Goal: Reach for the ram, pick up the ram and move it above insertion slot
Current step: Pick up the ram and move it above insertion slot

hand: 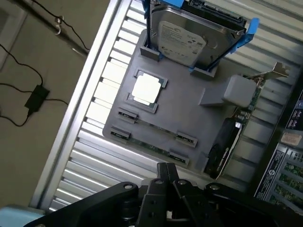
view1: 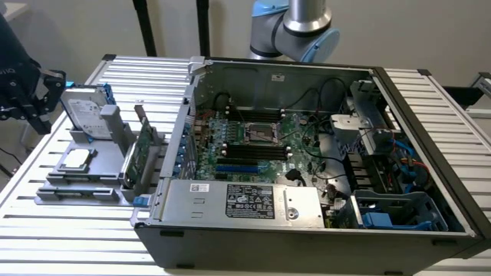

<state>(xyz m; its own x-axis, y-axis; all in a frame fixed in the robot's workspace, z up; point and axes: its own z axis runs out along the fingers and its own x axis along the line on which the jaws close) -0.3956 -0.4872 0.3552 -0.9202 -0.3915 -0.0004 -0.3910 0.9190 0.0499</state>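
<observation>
Wrist view: black hand (hand: 165, 166) narrow, empty, above grey plastic holder (hand: 189, 113).
Thin green ram stick (hand: 152, 126) lies flat in its clips (beside the square silver processor (hand: 146, 90)), just ahead of the hand, long axis crosswise.

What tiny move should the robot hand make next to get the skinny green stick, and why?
Probably a small move down toward the ram, I'd guess. In the wrist view the gripper hangs close to the ram but apart from it. The ram lies flat in its clips on the gray holder, beside the square chip, so closing that gap seems to be the first thing needed.
</observation>
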